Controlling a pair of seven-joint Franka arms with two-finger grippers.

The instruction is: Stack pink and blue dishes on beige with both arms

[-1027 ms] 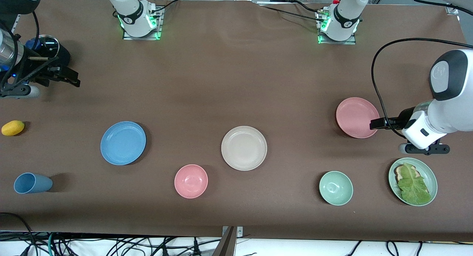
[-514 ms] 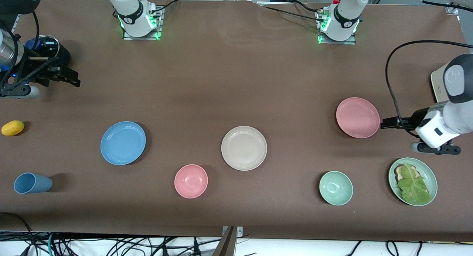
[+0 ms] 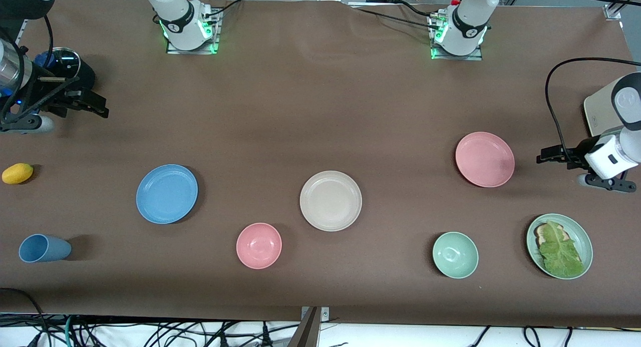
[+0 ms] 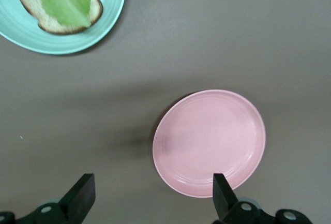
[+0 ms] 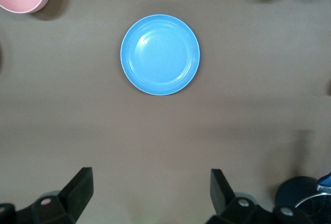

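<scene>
Brown table cloth (image 3: 320, 111) carries your pink plate (image 3: 485, 159), blue plate (image 3: 167, 193), beige plate (image 3: 330, 201), all apart. Left gripper (image 3: 547, 155) and right gripper (image 3: 95, 105) both hang spread, holding nothing.

This place is a robotics laboratory, not a home kitchen. Two white robot arms are fixed on metal base plates (image 3: 192, 45) with green lights, standing on a long counter (image 3: 310, 101) covered by a plain brown cloth. Many loose black cables (image 3: 150, 332) lie under the front edge of the counter, and more cables run to the arm bases. The plastic dishes, such as the blue plate (image 3: 167, 193), the beige plate (image 3: 330, 201) and the pink plate (image 3: 485, 159), lie well apart like test objects.
</scene>
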